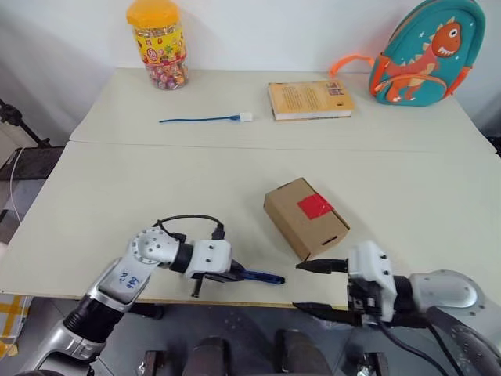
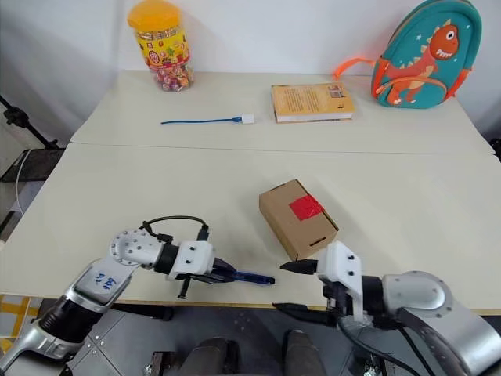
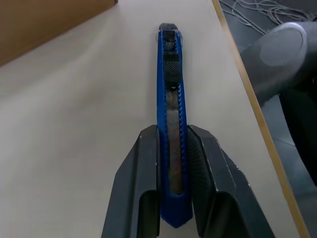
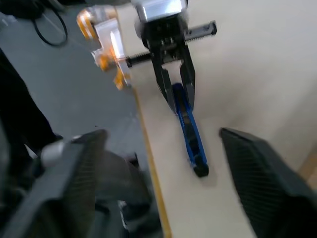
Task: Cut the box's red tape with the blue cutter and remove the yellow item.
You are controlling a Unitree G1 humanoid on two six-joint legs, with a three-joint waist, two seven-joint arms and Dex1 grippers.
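Where the surface (image 1: 117, 196) nears its front edge, left hand (image 1: 235, 274) clamps cutter (image 1: 262, 276); right hand (image 1: 321, 286) gapes, unladen; box (image 1: 305, 217) with red tape (image 1: 315, 207) sits just beyond.

At the bench's (image 1: 117, 196) far edge: candy jar (image 1: 158, 44), blue cable (image 1: 205, 119), book (image 1: 310, 99), and dinosaur backpack (image 1: 427, 53).

I see two pale beige tables (image 1: 117, 196) pushed together, seam running across. White wall (image 1: 274, 31) behind the far table. Grey floor (image 4: 74, 89) below the near edge, loose cables (image 3: 262, 10) lying there.
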